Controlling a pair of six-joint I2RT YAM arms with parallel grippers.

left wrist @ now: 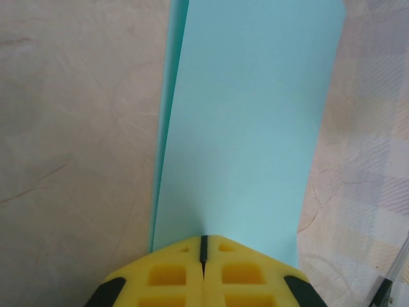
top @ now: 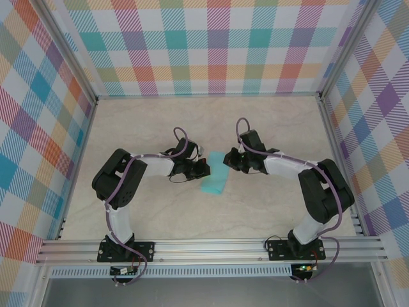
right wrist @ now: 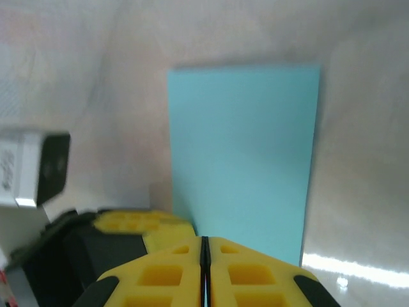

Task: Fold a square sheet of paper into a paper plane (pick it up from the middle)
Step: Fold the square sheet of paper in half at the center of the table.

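The white block (right wrist: 32,167) beside the left gripper (top: 203,170) carries small dark marks, too blurred to read. The turquoise sheet of paper (top: 214,174), folded double with both layers showing along one long edge, sits near the middle of the table (top: 147,121), between the two grippers. The left gripper meets the sheet's left edge, its fingers pressed together. The right gripper (top: 225,160) moves above the sheet's right side, fingers likewise together. In each wrist view the sheet's near edge runs under the yellow fingertips (left wrist: 172,262) — pinched or merely pressed by the left gripper, I cannot tell.

Open tabletop (top: 268,121) around folded sheet (top: 214,181)
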